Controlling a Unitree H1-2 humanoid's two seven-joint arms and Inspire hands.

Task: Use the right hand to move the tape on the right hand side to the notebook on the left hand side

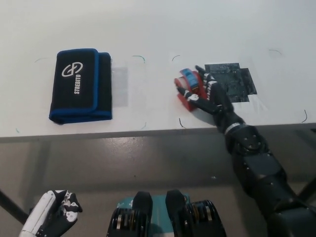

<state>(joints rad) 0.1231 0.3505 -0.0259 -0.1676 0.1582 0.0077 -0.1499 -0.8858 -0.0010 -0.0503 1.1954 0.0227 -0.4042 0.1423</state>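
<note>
The red tape (pixel 187 89) sits near the middle of the white table (pixel 158 24), the black right hand (pixel 207 94) wrapping its fingers around it from four o'clock. The notebook (pixel 80 85) lies well apart at nine o'clock, so I'd expect a leftward carry. The white left hand (pixel 52 219) rests low at seven o'clock; its fingers are curled shut.

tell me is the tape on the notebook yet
No, the tape is in the right hand over bare table, well right of the notebook.
</note>
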